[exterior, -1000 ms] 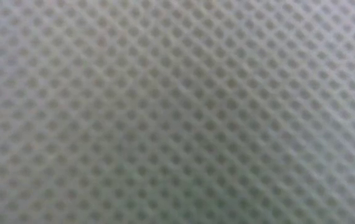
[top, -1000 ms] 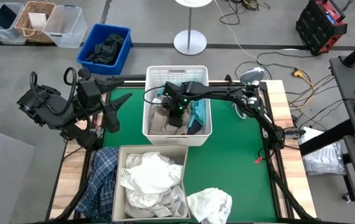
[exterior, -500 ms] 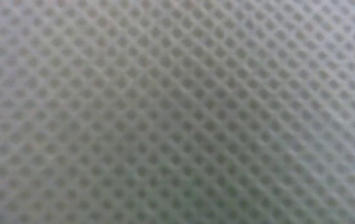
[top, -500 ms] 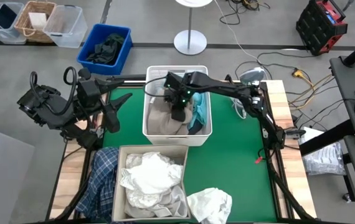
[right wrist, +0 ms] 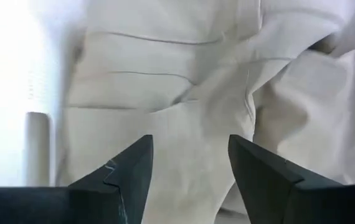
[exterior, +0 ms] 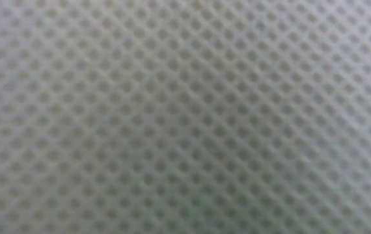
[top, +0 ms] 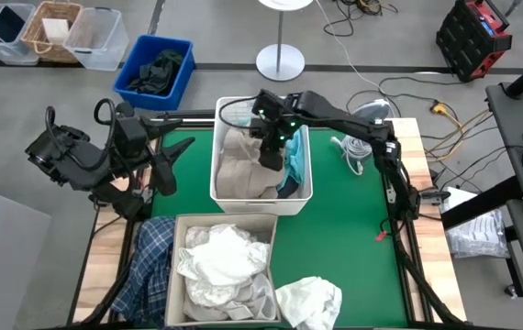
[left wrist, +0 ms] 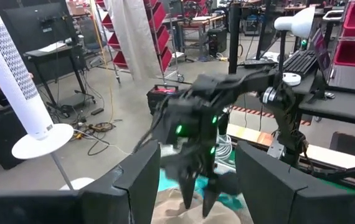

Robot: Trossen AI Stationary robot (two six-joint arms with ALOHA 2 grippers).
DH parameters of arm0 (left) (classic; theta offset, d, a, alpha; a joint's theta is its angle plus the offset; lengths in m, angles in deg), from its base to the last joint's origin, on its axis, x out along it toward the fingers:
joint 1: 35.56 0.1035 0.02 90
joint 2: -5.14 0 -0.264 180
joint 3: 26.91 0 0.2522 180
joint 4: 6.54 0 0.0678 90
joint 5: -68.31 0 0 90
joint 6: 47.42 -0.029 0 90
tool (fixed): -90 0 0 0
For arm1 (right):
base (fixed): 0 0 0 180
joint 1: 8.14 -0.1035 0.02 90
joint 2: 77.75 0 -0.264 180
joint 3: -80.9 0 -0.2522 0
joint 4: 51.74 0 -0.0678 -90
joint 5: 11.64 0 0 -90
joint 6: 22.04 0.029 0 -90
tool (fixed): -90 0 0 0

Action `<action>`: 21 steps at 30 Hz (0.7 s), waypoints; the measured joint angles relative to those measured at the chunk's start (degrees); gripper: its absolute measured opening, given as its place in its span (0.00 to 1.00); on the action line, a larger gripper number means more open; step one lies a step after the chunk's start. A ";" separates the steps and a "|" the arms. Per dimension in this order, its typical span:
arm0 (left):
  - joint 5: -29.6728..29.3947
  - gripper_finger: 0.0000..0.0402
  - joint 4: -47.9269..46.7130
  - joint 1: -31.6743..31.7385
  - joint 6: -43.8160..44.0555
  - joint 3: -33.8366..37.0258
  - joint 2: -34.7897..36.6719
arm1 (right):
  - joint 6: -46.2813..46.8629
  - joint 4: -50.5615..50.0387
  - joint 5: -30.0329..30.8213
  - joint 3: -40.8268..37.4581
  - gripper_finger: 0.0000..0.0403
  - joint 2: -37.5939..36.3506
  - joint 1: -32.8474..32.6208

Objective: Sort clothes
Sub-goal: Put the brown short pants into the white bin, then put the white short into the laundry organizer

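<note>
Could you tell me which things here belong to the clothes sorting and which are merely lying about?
Part of the job:
- beige garment and teal garment in the white basket
- white clothes in the beige bin
- plaid shirt
- white garment
- right gripper, open

Lying about:
- blue bin
- red toolbox
- lamp base

Blue bin (top: 157, 71) of dark green cloth (top: 158, 70) beyond the table (top: 353, 229).
</note>
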 joint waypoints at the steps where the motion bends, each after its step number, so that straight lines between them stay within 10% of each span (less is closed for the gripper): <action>1: 0.00 0.46 -0.39 0.00 0.15 0.00 0.00 | 0.03 0.00 0.00 0.00 0.51 -0.94 -0.01; 21: 12.10 0.46 -12.49 0.00 11.69 0.18 0.00 | 0.87 -13.44 -0.40 -0.02 0.46 -24.30 -11.48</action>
